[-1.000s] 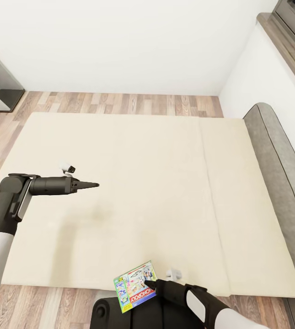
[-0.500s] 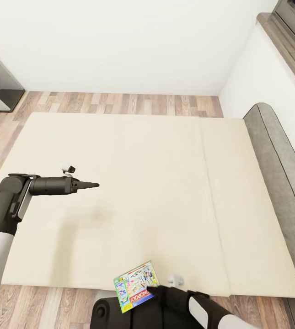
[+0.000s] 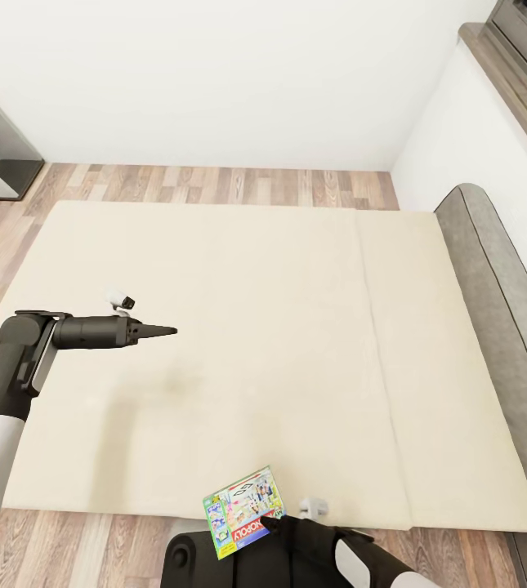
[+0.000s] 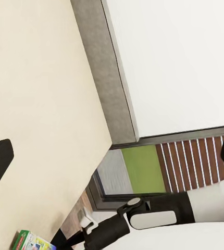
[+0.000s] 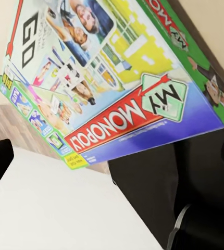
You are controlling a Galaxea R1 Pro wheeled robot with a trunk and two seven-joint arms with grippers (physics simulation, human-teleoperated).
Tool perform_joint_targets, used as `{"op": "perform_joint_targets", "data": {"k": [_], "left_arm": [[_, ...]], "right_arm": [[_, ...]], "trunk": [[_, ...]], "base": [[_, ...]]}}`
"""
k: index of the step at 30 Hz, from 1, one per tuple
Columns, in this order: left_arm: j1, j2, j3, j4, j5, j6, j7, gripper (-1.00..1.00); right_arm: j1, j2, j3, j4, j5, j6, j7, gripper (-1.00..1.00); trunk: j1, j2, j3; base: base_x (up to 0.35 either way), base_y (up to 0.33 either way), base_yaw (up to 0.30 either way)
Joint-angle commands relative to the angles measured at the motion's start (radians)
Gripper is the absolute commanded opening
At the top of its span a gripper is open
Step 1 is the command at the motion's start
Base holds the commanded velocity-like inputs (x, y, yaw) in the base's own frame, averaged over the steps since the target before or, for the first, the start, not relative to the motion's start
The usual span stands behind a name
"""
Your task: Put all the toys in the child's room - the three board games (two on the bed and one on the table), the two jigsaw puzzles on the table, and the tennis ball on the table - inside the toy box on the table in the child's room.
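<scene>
Touching right pincer (image 3: 270,519): board game (image 3: 243,511).

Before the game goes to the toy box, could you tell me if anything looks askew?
Yes: the board game sits crooked, overhanging the near edge of the bed, with the right gripper at its corner.

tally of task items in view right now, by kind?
Board games: 1, the board game at the near edge of the bed, right gripper on it
Jigsaw puzzles: 0
Tennis balls: 0
Toy boxes: 0
Total: 1
</scene>
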Motion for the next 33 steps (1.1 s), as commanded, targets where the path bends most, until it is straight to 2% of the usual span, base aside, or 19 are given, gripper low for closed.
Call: {"op": "perform_joint_targets", "data": {"k": [1, 12, 33], "left_arm": [[0.0, 0.0, 0.0, 0.0, 0.0, 0.011, -0.004, 1.0], [0.0, 0.0, 0.0, 0.0, 0.0, 0.011, -0.004, 1.0], [0.0, 0.0, 0.001, 0.0, 0.0, 0.011, -0.004, 1.0]], "right_arm": [[0.0, 0.0, 0.003, 0.0, -0.01, 0.006, -0.002, 1.0], [0.0, 0.017, 0.002, 0.0, -0.011, 0.006, -0.117, 1.0], [0.0, 0.021, 0.002, -0.001, -0.011, 0.006, -0.134, 1.0]], "trunk": [[0.001, -0.001, -0.001], [0.001, -0.001, -0.001], [0.001, -0.001, -0.003]], "base": [[0.0, 0.0, 0.0], [0.0, 0.0, 0.0], [0.0, 0.0, 0.0]]}}
